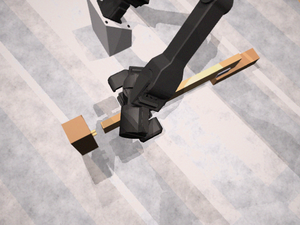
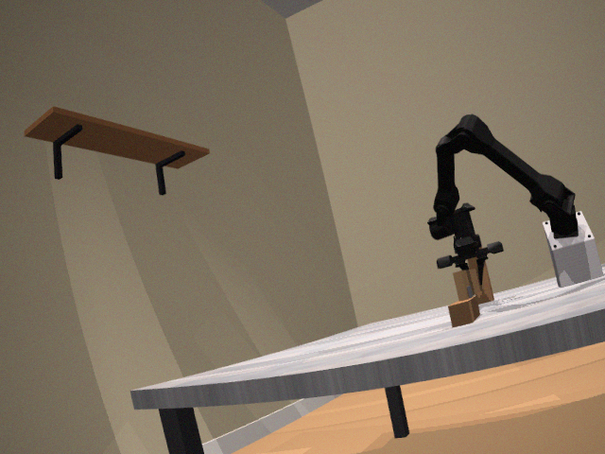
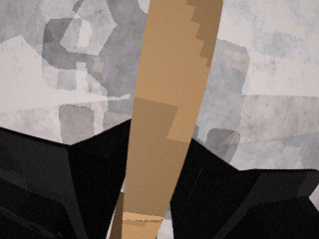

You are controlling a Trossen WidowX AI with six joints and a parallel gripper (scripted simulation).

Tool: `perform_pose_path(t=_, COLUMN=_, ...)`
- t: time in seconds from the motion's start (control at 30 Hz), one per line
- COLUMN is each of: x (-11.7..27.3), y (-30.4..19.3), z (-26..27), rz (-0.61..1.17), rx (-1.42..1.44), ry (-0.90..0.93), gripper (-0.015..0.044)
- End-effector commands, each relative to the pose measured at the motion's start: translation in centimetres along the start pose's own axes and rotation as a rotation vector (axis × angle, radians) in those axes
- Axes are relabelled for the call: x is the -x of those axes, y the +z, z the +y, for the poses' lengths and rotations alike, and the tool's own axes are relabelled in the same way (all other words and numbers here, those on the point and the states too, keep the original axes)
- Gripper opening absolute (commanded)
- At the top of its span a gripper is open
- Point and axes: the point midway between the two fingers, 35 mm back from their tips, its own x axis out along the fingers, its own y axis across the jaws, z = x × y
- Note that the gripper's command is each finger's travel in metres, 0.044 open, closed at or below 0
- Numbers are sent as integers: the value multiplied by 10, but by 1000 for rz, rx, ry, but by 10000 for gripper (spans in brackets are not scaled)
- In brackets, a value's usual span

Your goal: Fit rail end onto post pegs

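The rail (image 1: 201,77) (image 3: 164,90) runs from near the post to the footboard block (image 1: 251,56) (image 2: 461,313). Its far end lies over that block by the grey bracket (image 1: 223,72); how well it sits there is unclear. My gripper (image 1: 135,111) (image 3: 152,129) is shut on the rail near its near end, one finger on each side; the hand hides the fingertips in the top view. The post (image 1: 75,129) stands at the left, its two pegs (image 1: 93,132) pointing at the rail's end across a small gap. The holes are not visible, and exact height match is unclear.
The grey robot base (image 1: 110,36) (image 2: 577,261) stands on the table to one side of the rail. My forearm (image 1: 189,41) crosses above the rail. A wall shelf (image 2: 117,139) hangs in the background, away from the table (image 2: 341,369).
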Motion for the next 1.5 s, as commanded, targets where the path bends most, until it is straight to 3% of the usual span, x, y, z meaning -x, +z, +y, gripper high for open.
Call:
perform_pose_path(t=0.0, x=1, y=-3, z=-2, rz=3, rx=2, ry=-3, gripper=0)
perform_pose_path(t=1.47, x=2, y=-17, z=-2, rz=4, rx=2, ry=-3, gripper=0)
